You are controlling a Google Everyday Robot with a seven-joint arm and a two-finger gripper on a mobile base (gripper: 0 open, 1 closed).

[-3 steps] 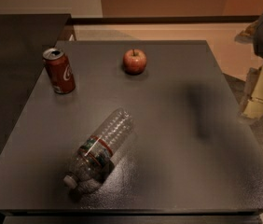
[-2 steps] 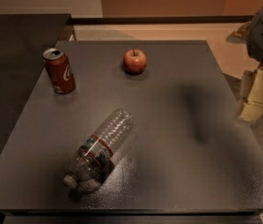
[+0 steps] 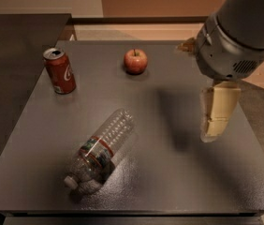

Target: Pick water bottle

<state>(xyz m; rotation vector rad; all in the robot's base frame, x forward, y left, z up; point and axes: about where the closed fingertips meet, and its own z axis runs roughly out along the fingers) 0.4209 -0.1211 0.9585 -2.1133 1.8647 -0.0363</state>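
The can [image 3: 60, 71] stands far left on the counter [image 3: 169, 182]. The bottle [image 3: 99, 151] lies on its side near the front, cap toward the edge. The apple [image 3: 135, 61] sits at the back. My end effector [image 3: 212, 131] hangs over the right side, well apart from the bottle; it's fully open. My worry is that an off-centre nudge could roll the bottle over the edge.
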